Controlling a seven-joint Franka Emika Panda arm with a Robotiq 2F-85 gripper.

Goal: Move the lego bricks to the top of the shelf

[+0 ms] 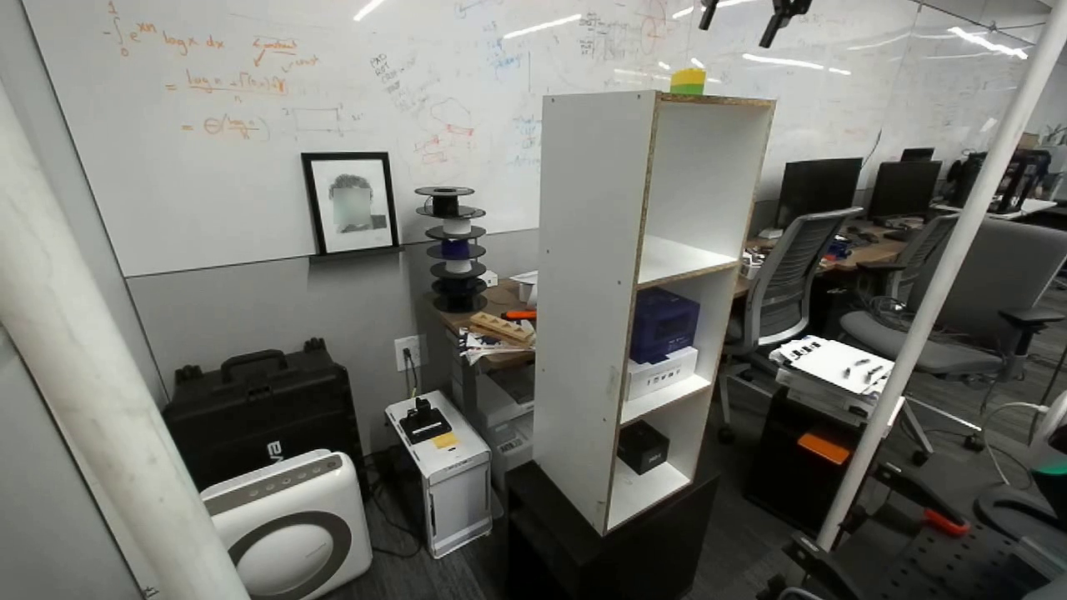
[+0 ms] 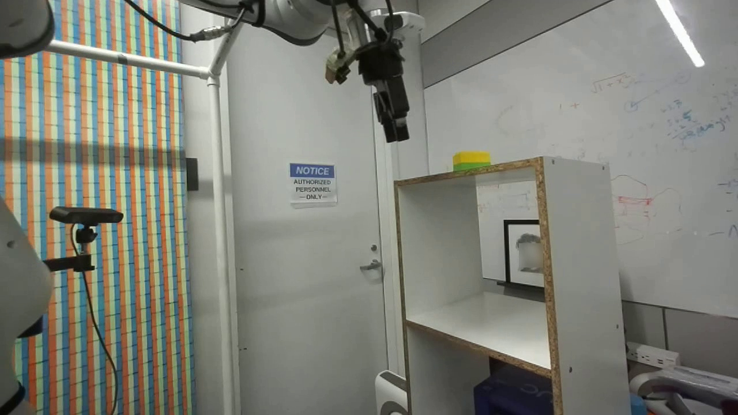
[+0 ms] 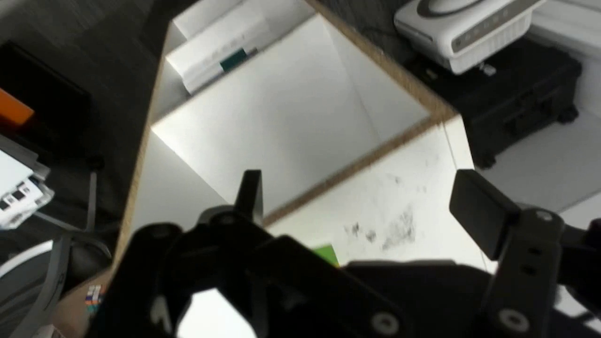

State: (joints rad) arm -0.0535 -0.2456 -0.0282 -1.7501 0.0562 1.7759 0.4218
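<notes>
Lego bricks rest in one small clump on top of the shelf. Behind it, in both exterior views, spreads one whiteboard. One pale door shows in an exterior view, and in an exterior view two white poles stand toward the sides of the picture, with the shelf between them.

The shelf is one tall white unit on a black base, with three compartments stacked in it and brown edges along the front. In the top compartment the white floor shows from wall to wall. Three boxes sit lower down: in the middle compartment a blue box lies on a white box, and in the lowest one there is a black box.

The gripper hangs above the shelf, its two black fingers spread wide, with the front edge and white shelf top showing through the gap. Open air lies between the fingertips and the bricks in both exterior views.

The clump is one yellow layer over one green layer; how many bricks make it up I cannot tell. In the wrist view only a green corner shows past the gripper, set back from the front edge, with smudged white shelf top beside it.
</notes>
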